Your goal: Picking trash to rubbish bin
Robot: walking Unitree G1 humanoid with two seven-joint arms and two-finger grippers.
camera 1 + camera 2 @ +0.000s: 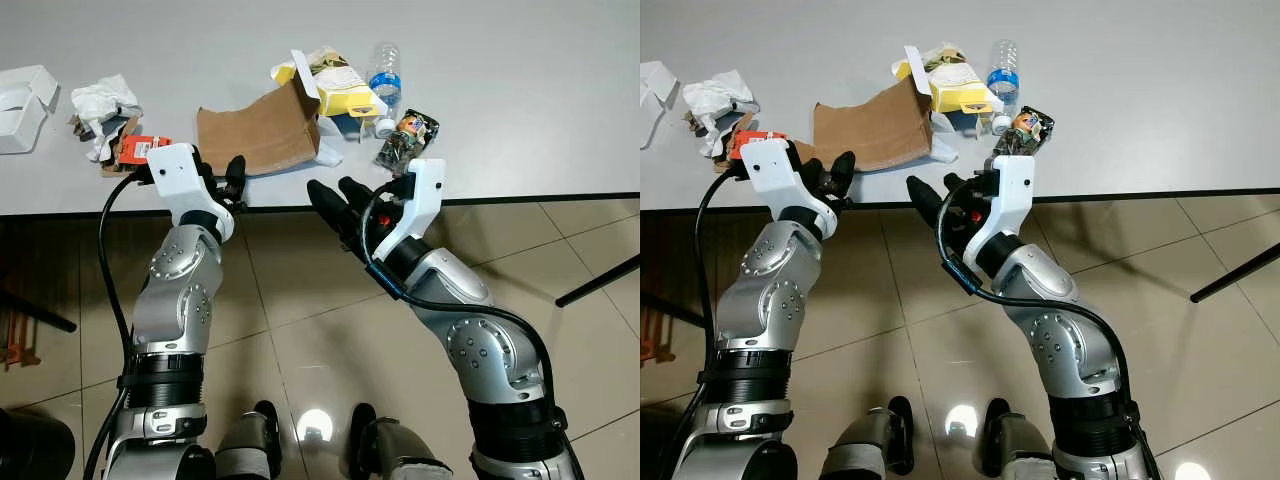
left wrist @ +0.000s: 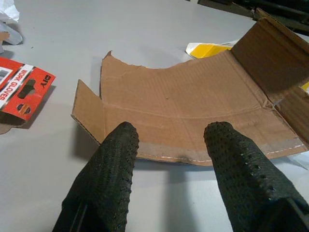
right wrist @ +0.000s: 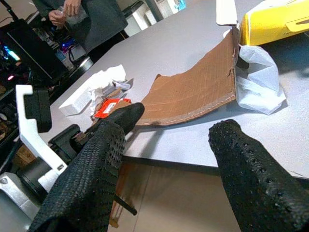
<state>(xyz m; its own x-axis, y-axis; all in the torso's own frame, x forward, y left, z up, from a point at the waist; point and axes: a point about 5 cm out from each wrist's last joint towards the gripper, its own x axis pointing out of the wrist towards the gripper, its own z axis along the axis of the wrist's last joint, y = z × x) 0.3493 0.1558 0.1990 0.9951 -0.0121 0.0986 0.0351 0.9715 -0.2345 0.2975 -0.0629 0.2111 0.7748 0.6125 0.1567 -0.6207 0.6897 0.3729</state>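
Trash lies on the grey table [image 1: 520, 100]: a torn brown cardboard piece [image 1: 255, 130], a yellow box [image 1: 340, 88], a clear plastic bottle [image 1: 385, 72], a crumpled plastic packet, crumpled white paper [image 1: 100, 105] and a red glove tag [image 1: 140, 148]. My left gripper [image 1: 222, 172] is open at the table's front edge, its fingertips just short of the cardboard [image 2: 193, 106]. My right gripper [image 1: 335, 195] is open too, below the table edge and pointing toward the cardboard [image 3: 193, 92]. Nothing is held.
A white box [image 1: 22, 105] sits at the table's far left. White plastic [image 3: 258, 79] lies beside the yellow box [image 3: 275, 21]. A person [image 3: 82, 14] stands beyond the table. Tiled floor lies below, with a black leg [image 1: 600, 280] at the right.
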